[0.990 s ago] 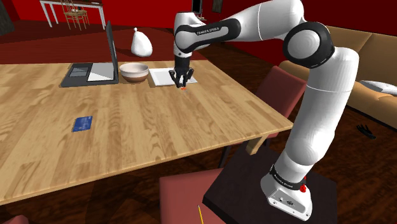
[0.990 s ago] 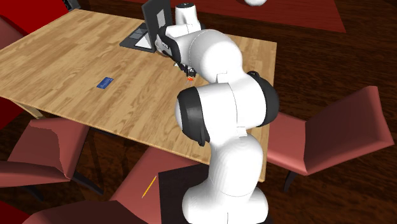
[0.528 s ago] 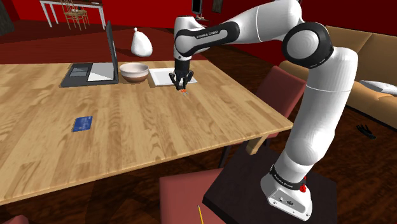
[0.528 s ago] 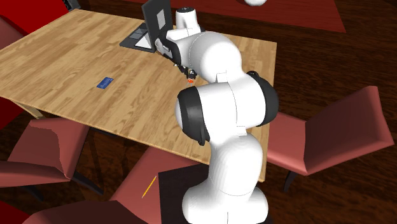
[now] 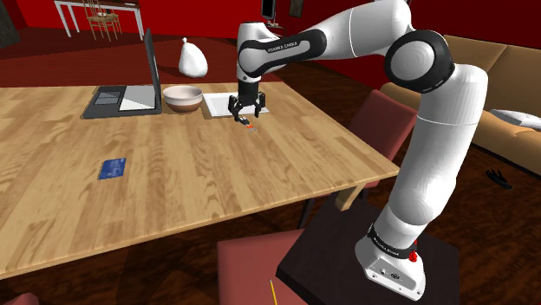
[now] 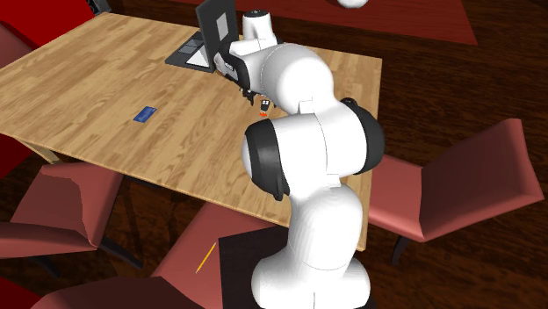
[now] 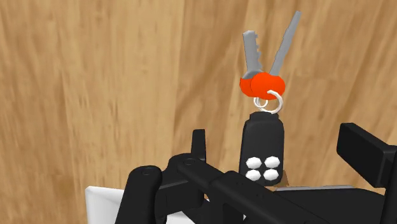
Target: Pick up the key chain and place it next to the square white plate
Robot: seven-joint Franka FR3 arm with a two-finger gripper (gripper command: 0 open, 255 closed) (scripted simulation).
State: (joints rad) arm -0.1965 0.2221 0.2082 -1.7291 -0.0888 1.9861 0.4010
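The key chain (image 7: 263, 149) has a black fob with white buttons, a ring, and two grey keys with red heads. It lies flat on the wooden table (image 5: 217, 173), and the second exterior view catches it as a small dark and red spot (image 6: 266, 108). My black gripper (image 5: 246, 114) hangs just above it, open. The fingers (image 7: 199, 145) stand apart on either side of the fob without touching it. The square white plate (image 5: 218, 105) sits right behind the gripper, and its corner (image 7: 105, 202) lies close beside the key chain (image 5: 251, 127).
A pale bowl (image 5: 183, 98) stands beside the plate, with an open laptop (image 5: 130, 91) further toward the shoulder view's left. A blue card (image 5: 113, 167) lies nearer the table's front. Red chairs (image 6: 457, 189) surround the table. My own arm hides the plate in the second exterior view.
The fingers were shut on the key chain and have now opened. The key chain has dropped slightly and rests on the table. The arm has barely moved.
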